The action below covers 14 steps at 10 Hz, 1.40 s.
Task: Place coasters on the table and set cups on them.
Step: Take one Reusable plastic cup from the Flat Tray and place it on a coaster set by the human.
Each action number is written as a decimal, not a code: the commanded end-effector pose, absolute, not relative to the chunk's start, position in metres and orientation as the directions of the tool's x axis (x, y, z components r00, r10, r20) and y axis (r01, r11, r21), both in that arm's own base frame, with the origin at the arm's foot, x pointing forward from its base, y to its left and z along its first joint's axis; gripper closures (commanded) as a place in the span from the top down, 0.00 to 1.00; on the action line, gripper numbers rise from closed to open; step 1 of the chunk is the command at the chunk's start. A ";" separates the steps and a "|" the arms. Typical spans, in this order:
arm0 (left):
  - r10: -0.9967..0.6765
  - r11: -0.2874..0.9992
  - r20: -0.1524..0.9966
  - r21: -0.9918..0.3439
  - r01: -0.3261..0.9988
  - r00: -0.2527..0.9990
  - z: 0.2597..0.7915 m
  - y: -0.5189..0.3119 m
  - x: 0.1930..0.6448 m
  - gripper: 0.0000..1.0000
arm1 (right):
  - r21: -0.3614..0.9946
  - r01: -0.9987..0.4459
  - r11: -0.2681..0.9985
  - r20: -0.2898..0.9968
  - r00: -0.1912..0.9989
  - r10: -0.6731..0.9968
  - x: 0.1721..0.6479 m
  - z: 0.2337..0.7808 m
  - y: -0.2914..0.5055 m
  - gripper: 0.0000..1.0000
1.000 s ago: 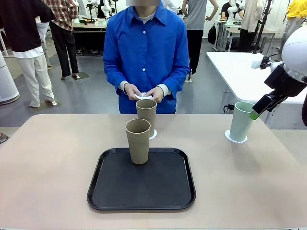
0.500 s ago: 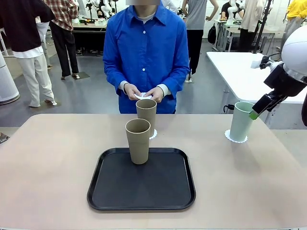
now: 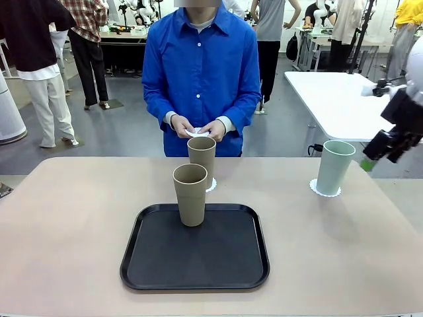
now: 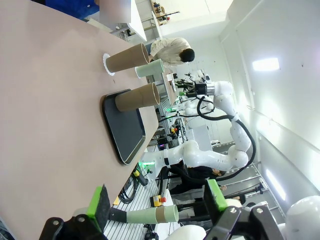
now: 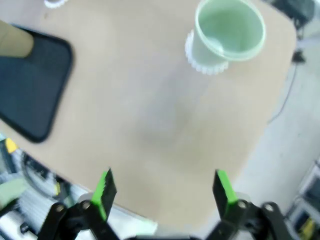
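Matte, tapered mint-green cup [image 3: 334, 167] upright on a scalloped white paper coaster [image 3: 325, 191] near the right edge of the smooth beige table [image 3: 66, 218]. Near tan cup [image 3: 190, 194] on the black round-cornered tray [image 3: 195, 267], far tan cup [image 3: 201, 157] on a second coaster [image 3: 212, 185]. In the person's hands [image 3: 215, 127], a third coaster [image 3: 197, 132]. Right gripper [image 5: 164, 192] spread wide above the tabletop, gripping nothing; left gripper [image 4: 157, 199] likewise wide and empty. Beyond, grey floor and a white table [image 3: 337, 99]
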<state>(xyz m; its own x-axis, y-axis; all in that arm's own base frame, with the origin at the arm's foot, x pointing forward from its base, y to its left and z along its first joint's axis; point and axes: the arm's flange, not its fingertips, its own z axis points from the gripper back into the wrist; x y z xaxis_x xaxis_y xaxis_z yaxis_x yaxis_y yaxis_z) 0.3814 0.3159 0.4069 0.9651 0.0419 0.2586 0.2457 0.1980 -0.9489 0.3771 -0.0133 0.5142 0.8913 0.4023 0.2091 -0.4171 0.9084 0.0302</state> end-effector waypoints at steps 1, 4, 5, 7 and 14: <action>0.042 0.195 0.260 -0.949 0.248 0.965 0.410 0.317 0.379 1.00 | -0.054 -0.334 0.941 0.173 0.925 0.339 0.317 0.555 0.003 1.00; 0.042 0.195 0.260 -0.949 0.248 0.965 0.410 0.317 0.379 1.00 | -0.013 -0.342 0.939 0.175 0.924 0.339 0.320 0.556 -0.006 1.00; 0.042 0.195 0.260 -0.949 0.248 0.965 0.410 0.317 0.379 1.00 | -0.022 -0.361 0.932 0.212 0.909 0.357 0.295 0.574 0.000 1.00; 0.042 0.195 0.260 -0.949 0.248 0.965 0.410 0.317 0.379 1.00 | 0.421 -0.394 0.817 0.256 0.916 0.310 0.322 0.559 -0.072 1.00; 0.042 0.195 0.260 -0.949 0.248 0.965 0.410 0.317 0.379 1.00 | 0.924 -0.343 0.170 0.363 0.925 -0.110 0.301 0.500 -0.257 1.00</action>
